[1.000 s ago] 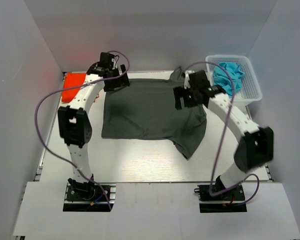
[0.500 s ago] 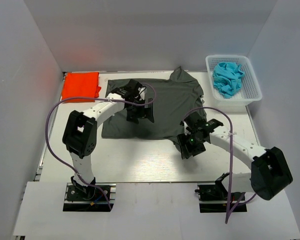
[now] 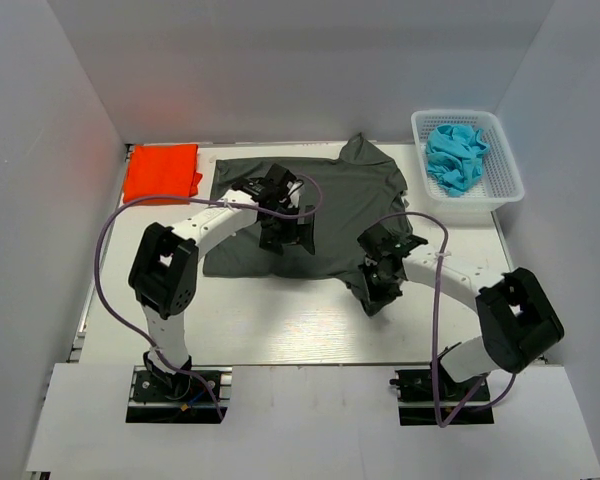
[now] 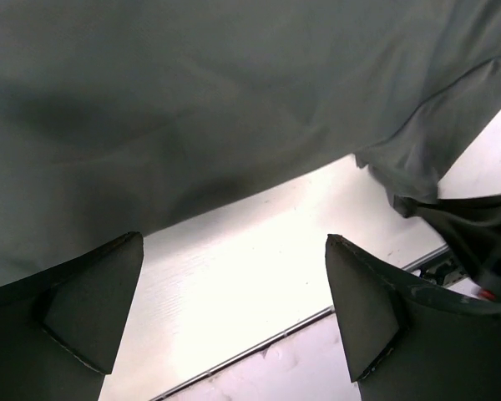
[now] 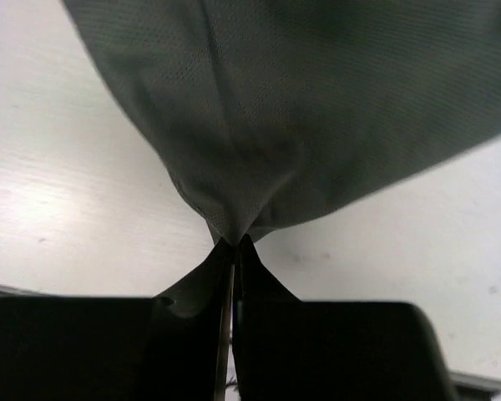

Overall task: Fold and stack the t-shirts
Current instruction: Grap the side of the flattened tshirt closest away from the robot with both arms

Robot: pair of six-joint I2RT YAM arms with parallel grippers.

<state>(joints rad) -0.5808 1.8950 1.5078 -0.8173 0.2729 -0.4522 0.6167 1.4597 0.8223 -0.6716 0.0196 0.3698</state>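
While the right gripper (image 5: 234, 244) pinches the soft dark-grey cotton t-shirt (image 3: 358, 190), spread on the white tabletop (image 3: 280, 322), in closed jaws, the left gripper (image 4: 232, 255), jaws wide open, should grab the hem before lifting.

Right gripper (image 5: 234, 244) has pinched grey t-shirt (image 3: 342, 196) sleeve.

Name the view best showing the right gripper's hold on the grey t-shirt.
Right wrist: the right gripper is shut on a pinched fold of the grey t-shirt. Top external shows the pinch too small; left wrist shows mostly cloth.
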